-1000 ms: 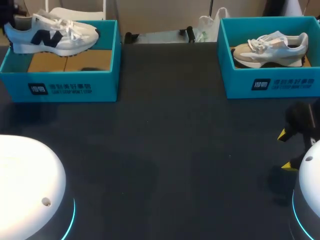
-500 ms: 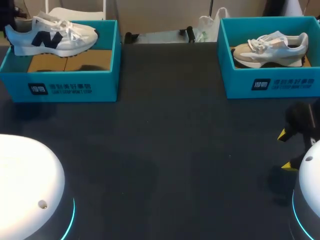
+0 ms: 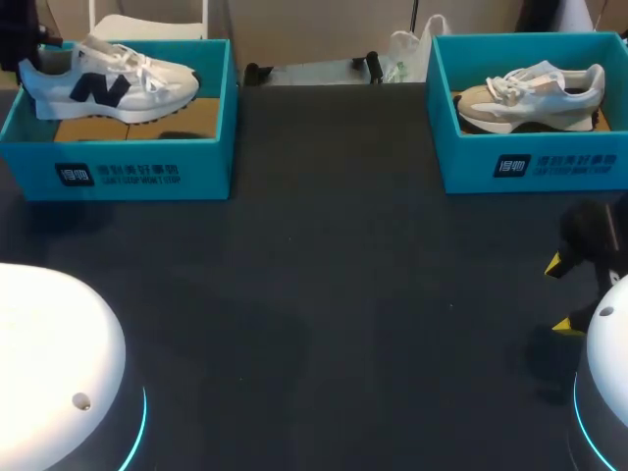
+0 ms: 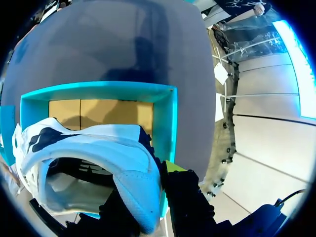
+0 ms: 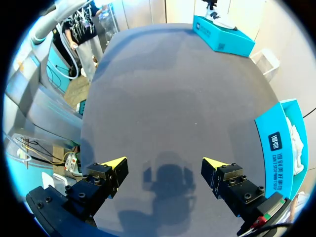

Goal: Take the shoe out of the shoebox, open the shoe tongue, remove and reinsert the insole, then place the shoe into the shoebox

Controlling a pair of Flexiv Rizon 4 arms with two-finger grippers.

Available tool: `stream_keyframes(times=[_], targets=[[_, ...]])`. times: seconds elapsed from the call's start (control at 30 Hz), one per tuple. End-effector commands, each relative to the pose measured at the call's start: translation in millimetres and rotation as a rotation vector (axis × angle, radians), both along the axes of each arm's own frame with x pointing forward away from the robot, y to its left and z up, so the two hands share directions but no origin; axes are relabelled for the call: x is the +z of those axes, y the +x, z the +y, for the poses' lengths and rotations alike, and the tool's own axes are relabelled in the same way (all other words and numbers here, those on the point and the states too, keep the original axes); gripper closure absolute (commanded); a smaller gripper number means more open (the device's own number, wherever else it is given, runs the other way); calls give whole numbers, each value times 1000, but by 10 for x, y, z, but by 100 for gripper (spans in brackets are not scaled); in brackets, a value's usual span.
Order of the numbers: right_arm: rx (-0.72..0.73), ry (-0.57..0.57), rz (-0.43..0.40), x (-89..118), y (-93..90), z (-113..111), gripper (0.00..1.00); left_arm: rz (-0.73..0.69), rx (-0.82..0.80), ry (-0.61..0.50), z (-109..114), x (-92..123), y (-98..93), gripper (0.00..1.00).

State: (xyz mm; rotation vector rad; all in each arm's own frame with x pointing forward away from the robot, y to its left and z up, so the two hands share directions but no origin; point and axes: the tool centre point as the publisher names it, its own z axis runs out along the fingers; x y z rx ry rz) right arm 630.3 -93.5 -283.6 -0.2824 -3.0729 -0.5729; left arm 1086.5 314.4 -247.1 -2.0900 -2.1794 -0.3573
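Note:
A white shoe with a navy mark (image 3: 108, 82) hangs over the left teal shoebox (image 3: 118, 167), its sole level with the rim. In the left wrist view my left gripper (image 4: 148, 202) is shut on the heel of this shoe (image 4: 89, 143), one finger inside the collar and one behind it. The box (image 4: 98, 91) lies ahead under the shoe, its brown cardboard floor bare. My right gripper (image 3: 561, 294) stands open low over the table at the right front, nothing between its fingers (image 5: 165, 165).
A second teal shoebox (image 3: 530, 162) at the back right holds a beige and white shoe (image 3: 530, 96); the right wrist view shows that box (image 5: 276, 143) beside the right gripper. Dark tabletop (image 3: 334, 294) spreads between the boxes.
The white shoe has shifted a little to the right over the left box, still held by its heel. The right arm has not moved.

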Motion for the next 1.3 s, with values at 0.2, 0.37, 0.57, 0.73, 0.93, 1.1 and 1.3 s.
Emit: stream_keyframes(times=[0.2,0.37,0.57,0.73,0.93,1.1,1.3], targets=[[-1,-2,-1,-4,-9,5,0,4,11,5,-76,-124,53,100],[-1,-2,-1,-4,-9,5,0,43,15,1,-101,-287,22,100],[-1,-2,-1,-4,-9,5,0,52,-14,-9,-67,-329,-110,100],[-1,-2,-1,-4,-9,5,0,58,-24,-16,-53,-358,-229,100],[-1,-2,-1,-4,-9,5,0,82,-37,-12,-76,-447,-331,100],[-1,-2,-1,-4,-9,5,0,91,-34,-4,-58,-530,-372,100],[-1,-2,-1,-4,-9,5,0,89,-16,2,-49,-698,-378,100]])
